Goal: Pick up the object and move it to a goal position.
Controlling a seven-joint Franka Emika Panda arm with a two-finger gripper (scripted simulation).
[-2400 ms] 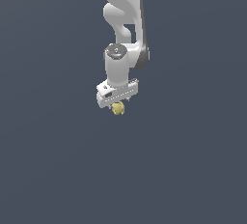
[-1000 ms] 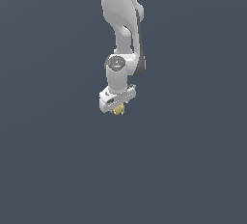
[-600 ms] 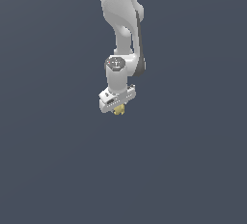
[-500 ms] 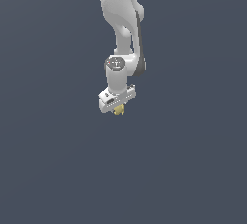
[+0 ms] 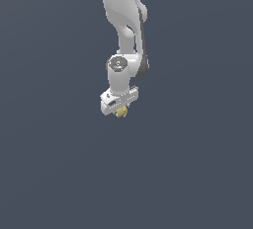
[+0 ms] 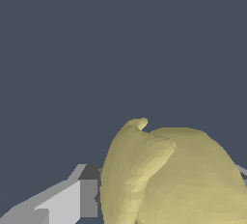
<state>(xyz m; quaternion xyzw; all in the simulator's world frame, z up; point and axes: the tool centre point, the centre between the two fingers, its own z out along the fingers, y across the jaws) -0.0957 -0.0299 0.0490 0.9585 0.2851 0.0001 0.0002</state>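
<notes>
Gripping the object [image 5: 121, 112], the end effector [image 5: 119, 105] hung from the white arm [image 5: 124, 20] near the middle of the exterior view, with only a dull-yellow nub showing beneath its body. In the wrist view the object [image 6: 178, 179] filled the near field, lumpy and ridged, pressed against one grey finger [image 6: 72, 199]; the other finger was mostly hidden. Whether it hung clear of the tabletop [image 5: 197, 173] could not be told. It looked small and probably light, and seemed rigid. Its rounded, uneven surface could let it pivot or slip, so a hold across the widest middle, between ridges, seemed safest.
</notes>
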